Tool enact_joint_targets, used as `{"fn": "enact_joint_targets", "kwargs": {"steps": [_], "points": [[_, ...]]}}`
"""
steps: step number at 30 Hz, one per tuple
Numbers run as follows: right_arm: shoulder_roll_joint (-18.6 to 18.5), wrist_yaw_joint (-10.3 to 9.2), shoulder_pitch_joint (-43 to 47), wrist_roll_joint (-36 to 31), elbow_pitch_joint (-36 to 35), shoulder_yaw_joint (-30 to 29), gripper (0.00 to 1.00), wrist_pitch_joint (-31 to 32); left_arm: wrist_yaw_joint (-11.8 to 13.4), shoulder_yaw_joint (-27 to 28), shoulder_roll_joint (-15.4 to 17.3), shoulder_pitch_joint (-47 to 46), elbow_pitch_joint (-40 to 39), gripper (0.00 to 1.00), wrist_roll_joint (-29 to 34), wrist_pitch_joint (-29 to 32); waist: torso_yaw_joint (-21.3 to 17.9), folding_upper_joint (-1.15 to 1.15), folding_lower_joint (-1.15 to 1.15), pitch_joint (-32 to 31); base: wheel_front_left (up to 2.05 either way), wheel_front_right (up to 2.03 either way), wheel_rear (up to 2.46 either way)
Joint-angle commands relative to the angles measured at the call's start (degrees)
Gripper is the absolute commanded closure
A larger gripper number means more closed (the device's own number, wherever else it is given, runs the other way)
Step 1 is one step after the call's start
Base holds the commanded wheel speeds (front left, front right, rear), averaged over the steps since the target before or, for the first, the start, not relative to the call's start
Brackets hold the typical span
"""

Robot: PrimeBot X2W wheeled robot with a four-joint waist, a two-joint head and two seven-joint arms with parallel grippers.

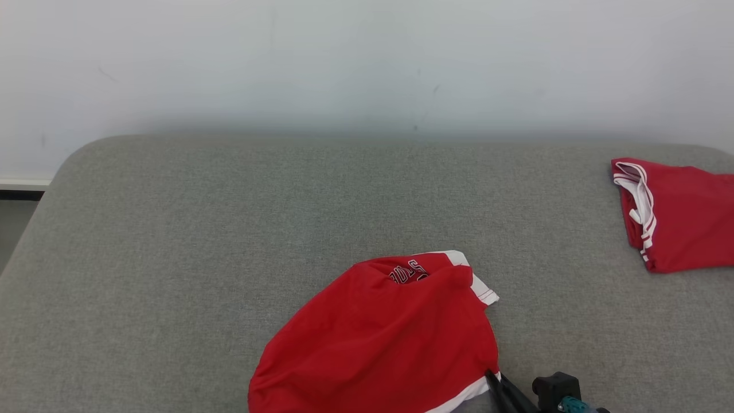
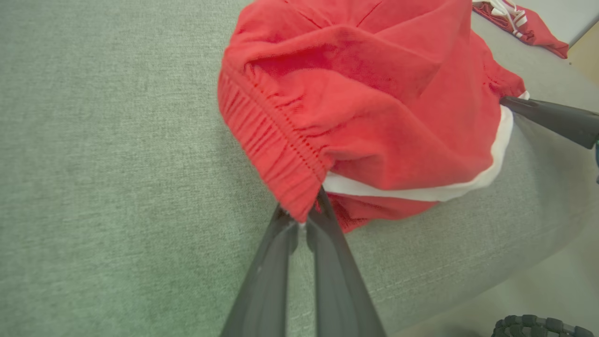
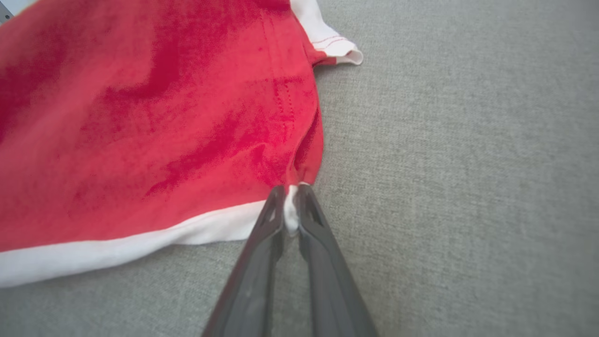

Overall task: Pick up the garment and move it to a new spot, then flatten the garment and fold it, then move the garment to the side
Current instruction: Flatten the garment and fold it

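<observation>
**A:** Where does the garment (image 1: 378, 338) lie?

**B:** On the grey padded surface (image 1: 172, 258), at its near edge, a little to the right of the middle. It is a red heap, bunched and creased, with a white trim (image 1: 467, 396) along its lower right side and some dark lettering (image 1: 408, 271) on the fold farthest from the robot.

**A:** And the left gripper (image 2: 303, 217)?

**B:** Its two dark fingers are pressed together on the ribbed elastic waistband (image 2: 271, 145), right at the end of it. The red cloth is pinched between the tips, close to the near edge of the padded surface.

**A:** The right gripper (image 3: 290, 210)?

**B:** Closed too, on the garment. A small tuck of the white trim shows between its fingertips, at the corner where the white band meets a red seam. In the head view that corner is the garment's lower right one, again by the near edge.

**A:** So both hold the same piece?

**B:** Yes, one at each end of its near side. The rest of the cloth rests on the padded surface.

**A:** Anything else on it?

**B:** Another red piece (image 1: 682, 218) with white stripes, folded, at the right edge toward the far corner, well apart from the garment. A pale wall (image 1: 344, 57) stands behind the far edge.
</observation>
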Motion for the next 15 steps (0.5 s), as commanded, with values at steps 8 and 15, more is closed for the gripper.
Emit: {"fn": "enact_joint_targets", "kwargs": {"steps": [8,15], "points": [[-1.58,-0.17,4.13,3.66,-6.45,-0.54,1.00,0.03,0.16,0.10,1.18,3.45,-5.62,1.00,1.17,-0.17,0.39,0.00,-0.01,-1.34,0.00,0.00,0.00],[-5.99,-0.17,5.86,4.61,-19.52,-1.35,1.00,0.84,0.16,3.53,6.43,3.10,-16.25,1.00,5.50,-0.18,-1.70,0.00,-0.01,-0.74,0.00,0.00,0.00]]}}
